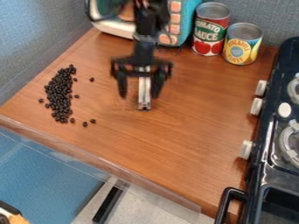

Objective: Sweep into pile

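The dark beans (58, 94) lie in a loose, long heap near the left corner of the wooden surface (187, 135), with a few strays on either side, and being small and probably quick to roll, they could scatter over its front edge if a stroke ran too hard that way. The gripper (139, 97) hangs to the right of them with its fingers apart and a narrow pale strip (144, 89) between; so slim an edge might plough through the heap and split it, and if carried too high would skim over beans or miss the strays.
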`<state>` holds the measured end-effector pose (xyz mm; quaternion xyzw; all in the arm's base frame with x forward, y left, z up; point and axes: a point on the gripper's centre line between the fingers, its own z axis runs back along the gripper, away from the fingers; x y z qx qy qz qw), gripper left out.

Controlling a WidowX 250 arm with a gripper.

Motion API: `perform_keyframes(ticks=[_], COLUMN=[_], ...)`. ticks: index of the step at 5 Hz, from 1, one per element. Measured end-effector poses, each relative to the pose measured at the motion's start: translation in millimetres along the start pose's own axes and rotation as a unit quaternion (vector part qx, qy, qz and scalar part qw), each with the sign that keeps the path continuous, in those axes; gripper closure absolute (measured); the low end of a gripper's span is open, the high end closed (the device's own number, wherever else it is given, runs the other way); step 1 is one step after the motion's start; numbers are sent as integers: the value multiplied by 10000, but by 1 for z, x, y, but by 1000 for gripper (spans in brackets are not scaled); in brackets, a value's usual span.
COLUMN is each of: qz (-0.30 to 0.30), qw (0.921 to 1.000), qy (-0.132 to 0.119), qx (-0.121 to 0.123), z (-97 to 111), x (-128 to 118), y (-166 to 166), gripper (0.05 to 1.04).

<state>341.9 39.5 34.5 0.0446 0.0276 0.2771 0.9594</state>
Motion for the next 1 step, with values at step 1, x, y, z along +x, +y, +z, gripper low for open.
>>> perform_keyframes(ticks=[1], qz=[171], qw=[9981], qy=[-493], qx=[-338], z=[41], x=[-3], y=[29], gripper=[75])
